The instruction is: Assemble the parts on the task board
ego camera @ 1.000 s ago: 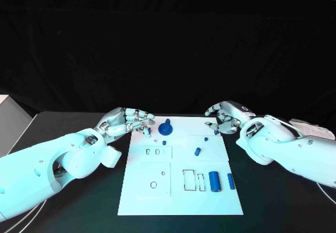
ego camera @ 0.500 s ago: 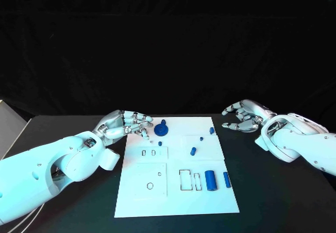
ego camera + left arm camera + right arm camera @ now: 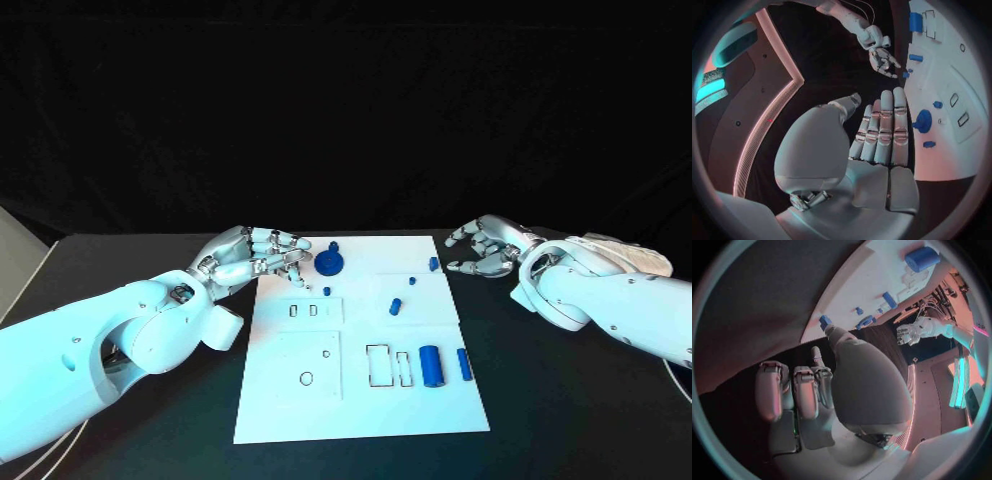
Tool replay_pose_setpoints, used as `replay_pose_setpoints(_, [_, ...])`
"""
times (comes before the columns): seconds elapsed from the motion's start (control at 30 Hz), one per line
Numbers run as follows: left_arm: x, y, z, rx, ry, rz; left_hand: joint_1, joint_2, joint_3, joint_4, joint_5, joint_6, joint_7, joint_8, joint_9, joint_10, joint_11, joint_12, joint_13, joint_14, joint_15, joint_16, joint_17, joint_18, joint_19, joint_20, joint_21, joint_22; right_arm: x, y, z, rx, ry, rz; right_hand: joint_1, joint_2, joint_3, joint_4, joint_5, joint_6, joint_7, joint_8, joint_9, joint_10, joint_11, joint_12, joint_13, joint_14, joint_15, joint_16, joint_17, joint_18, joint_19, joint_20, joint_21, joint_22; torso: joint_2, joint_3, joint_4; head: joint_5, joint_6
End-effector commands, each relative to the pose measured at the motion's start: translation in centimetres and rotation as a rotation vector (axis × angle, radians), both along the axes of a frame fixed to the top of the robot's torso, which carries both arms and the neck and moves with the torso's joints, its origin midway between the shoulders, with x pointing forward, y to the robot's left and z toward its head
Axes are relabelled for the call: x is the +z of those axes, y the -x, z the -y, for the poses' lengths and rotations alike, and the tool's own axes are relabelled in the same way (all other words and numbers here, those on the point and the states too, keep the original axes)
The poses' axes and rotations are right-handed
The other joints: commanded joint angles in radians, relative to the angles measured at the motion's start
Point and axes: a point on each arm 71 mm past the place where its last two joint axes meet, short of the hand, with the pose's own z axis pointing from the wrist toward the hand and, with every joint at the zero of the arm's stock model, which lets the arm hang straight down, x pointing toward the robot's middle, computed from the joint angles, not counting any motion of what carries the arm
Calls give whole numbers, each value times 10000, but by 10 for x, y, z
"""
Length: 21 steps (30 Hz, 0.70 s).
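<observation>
White rectangular task board: lies flat at centre of the black desk, outlined recesses across its lower half.

Blue round knobbed part: upper left of the board, just beside the left hand's fingers.

Small blue parts: a peg at the board's upper right edge, a short slanted piece mid-board, a thick cylinder and a slim bar at lower right beside an empty rectangular outline.

Left hand: over the board's upper left corner, fingers curled loosely, nothing visibly held.

Right hand: off the board's upper right edge, fingers apart and half curled, empty.

Handling judgement: the peg at the board's upper right edge looks the likeliest next pick. Close on it from above, lift straight, keep it upright, and steady the board, as loose parts may roll.
</observation>
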Motion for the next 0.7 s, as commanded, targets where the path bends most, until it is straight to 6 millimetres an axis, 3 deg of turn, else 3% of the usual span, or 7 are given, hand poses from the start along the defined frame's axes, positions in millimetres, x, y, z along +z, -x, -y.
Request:
replay_pose_setpoints(0.03, [0, 1, 2, -228, 74, 66, 32, 96, -14, -52, 0, -46, -6, -43, 9, -61, -33, -30, 2, -54, -9, -66, 13, 91, -40, 1, 32, 8, -2, -2, -2, 95, 222, -12, 73, -3, -58, 7, 41, -39, 32, -57, -7, 781, 74, -19, 2401, 1062, 63, 40, 2634, -117, 523, 26, 74, 906, 24, -17, 56, -66, 10])
replay_pose_setpoints(0.33, [0, 1, 2, -246, 74, 55, 36, 97, -9, -68, 0, -38, -11, -42, 19, -51, -37, -24, 6, -54, -13, -68, 18, 94, -58, 2, 58, 24, -10, -5, -8, 60, 242, -135, 78, 78, -31, 44, 170, 26, 40, -37, 5, 795, 84, -5, 2414, 1062, 56, 40, 2634, -113, 522, 31, 65, 899, 44, -5, 39, 28, -100])
replay_pose_setpoints(0.53, [0, 1, 2, -241, 68, 49, 36, 97, -9, -68, 0, -38, -11, -42, 19, -51, -37, -24, 6, -54, -13, -68, 18, 94, -58, 2, 58, 24, -12, -6, -11, 99, 236, -195, 73, 131, 7, 72, 271, 103, 40, -6, 19, 809, 84, 9, 2426, 1062, 49, 40, 2634, -116, 530, 27, 80, 919, 32, -16, 42, 11, -162])
replay_pose_setpoints(0.7, [0, 1, 2, -232, 64, 43, 36, 97, -9, -68, 0, -38, -11, -42, 19, -51, -37, -24, 6, -54, -13, -68, 18, 94, -58, 2, 58, 24, -14, -6, -14, 161, 263, -326, 70, 175, 64, 96, 354, 230, 27, 51, 42, 825, 73, 24, 2440, 1062, 48, 40, 2634, -123, 540, 28, 103, 950, 29, 2, 39, 17, -220])
